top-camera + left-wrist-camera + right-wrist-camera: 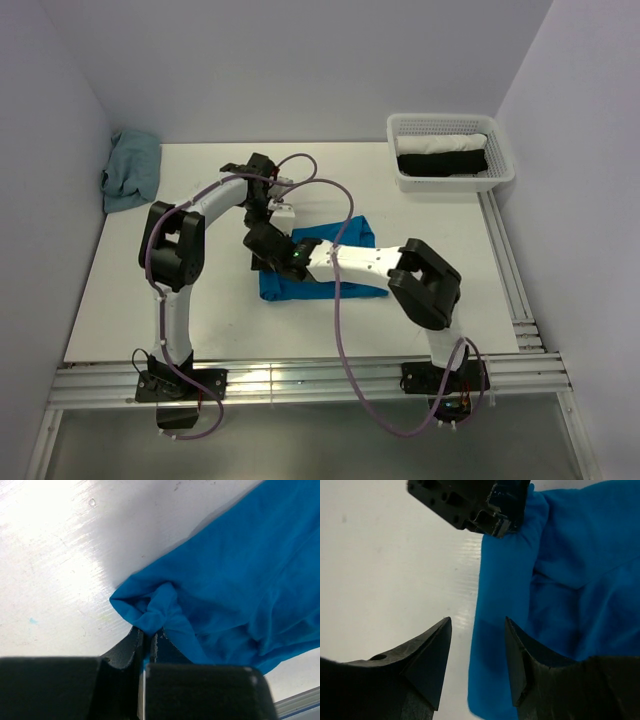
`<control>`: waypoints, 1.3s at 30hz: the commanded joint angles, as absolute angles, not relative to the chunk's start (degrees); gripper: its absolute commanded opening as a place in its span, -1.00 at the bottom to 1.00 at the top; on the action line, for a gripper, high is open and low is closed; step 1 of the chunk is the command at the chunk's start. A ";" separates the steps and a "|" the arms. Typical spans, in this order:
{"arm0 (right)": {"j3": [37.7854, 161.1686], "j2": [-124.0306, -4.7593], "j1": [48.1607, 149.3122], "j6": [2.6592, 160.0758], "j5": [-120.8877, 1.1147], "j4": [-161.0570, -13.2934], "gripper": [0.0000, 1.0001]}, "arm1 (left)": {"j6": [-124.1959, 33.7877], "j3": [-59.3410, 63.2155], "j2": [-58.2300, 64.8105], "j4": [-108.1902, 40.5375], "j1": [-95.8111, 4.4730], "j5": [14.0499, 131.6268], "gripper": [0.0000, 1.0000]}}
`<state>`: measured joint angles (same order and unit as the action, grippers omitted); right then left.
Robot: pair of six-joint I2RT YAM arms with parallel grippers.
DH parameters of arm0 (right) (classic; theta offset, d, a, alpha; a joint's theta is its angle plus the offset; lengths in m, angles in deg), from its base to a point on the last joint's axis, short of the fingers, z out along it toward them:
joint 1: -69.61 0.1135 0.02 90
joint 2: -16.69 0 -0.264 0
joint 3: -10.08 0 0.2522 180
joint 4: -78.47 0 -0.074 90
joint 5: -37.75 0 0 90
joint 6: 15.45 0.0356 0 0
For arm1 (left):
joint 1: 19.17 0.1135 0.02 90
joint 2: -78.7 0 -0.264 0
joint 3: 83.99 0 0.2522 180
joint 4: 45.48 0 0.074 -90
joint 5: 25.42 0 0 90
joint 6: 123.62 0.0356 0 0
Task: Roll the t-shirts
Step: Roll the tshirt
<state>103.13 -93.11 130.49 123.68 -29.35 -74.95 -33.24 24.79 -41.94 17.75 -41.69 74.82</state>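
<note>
We see the turquoise tee (240,570) lying creased, probably folded, on the table (120,300); our left gripper (150,632) pinches its bunched corner, while the right gripper (477,622) gapes over its edge.

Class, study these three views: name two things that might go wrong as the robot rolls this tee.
1. The left gripper is shut on only a small bunched corner of the blue tee; the fabric may slip out when pulled.
2. The right gripper is open close to the left one, at the tee's edge; the two may collide.
</note>
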 commanded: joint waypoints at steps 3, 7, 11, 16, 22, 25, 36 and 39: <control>110.41 -98.62 131.04 121.40 -24.39 -69.05 0.08 | -32.31 26.71 -43.21 16.88 -42.28 73.28 -0.99; 111.12 -100.29 131.22 122.10 -23.77 -67.74 0.04 | -32.31 26.89 -43.38 17.23 -42.28 73.54 -0.94; 111.29 -101.61 131.66 123.33 -22.10 -65.01 -0.01 | -32.22 27.50 -43.47 17.49 -42.37 73.89 -0.82; 108.58 -101.27 131.75 125.44 -21.75 -64.65 -0.28 | -31.34 28.73 -42.68 18.02 -42.37 75.90 -0.29; 103.75 -99.69 131.49 127.46 -22.01 -68.16 -0.40 | -30.55 33.02 -40.66 19.60 -41.85 79.07 0.23; 98.49 -97.14 130.87 128.78 -23.32 -73.43 -0.40 | -30.55 35.58 -40.75 21.18 -40.35 80.92 0.32; 77.47 -88.08 122.97 131.94 -38.17 -99.00 -0.39 | -24.22 22.42 -32.23 15.05 -36.66 95.67 0.46; 74.83 -87.73 121.47 132.82 -41.07 -103.22 -0.39 | -23.87 17.58 -30.91 10.91 -36.57 98.76 0.50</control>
<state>77.62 -88.85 123.17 132.03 -38.07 -98.56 -26.23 19.96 -34.25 15.91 -36.03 92.28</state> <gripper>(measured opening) 0.308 0.745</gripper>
